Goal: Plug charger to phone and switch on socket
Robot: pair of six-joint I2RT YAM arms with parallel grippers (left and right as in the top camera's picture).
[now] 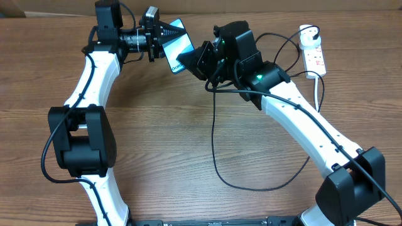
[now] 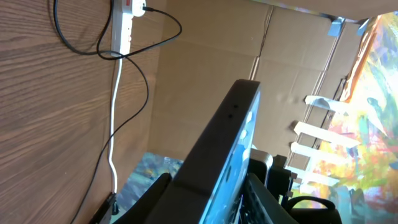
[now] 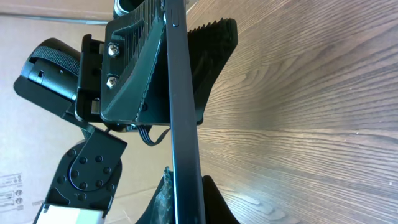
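The phone [image 1: 180, 43] is held up above the table at the back, its light blue screen facing up. My left gripper [image 1: 165, 39] is shut on its upper end. My right gripper [image 1: 193, 63] is shut on its lower end. The left wrist view shows the phone [image 2: 227, 140] edge-on between my left fingers [image 2: 208, 208]. The right wrist view shows the phone [image 3: 182, 106] edge-on between my right fingers [image 3: 186, 202]. The charger cable [image 1: 213, 141] runs out from beneath my right gripper and loops over the table. Its tip is hidden. The socket [image 1: 315, 56] lies at the back right.
The socket [image 2: 124, 25] with a red switch and its white cord [image 2: 114, 124] also show in the left wrist view, with black cable looped beside them. A round white plug [image 1: 308, 30] sits in the socket's far end. Cardboard walls stand behind the table.
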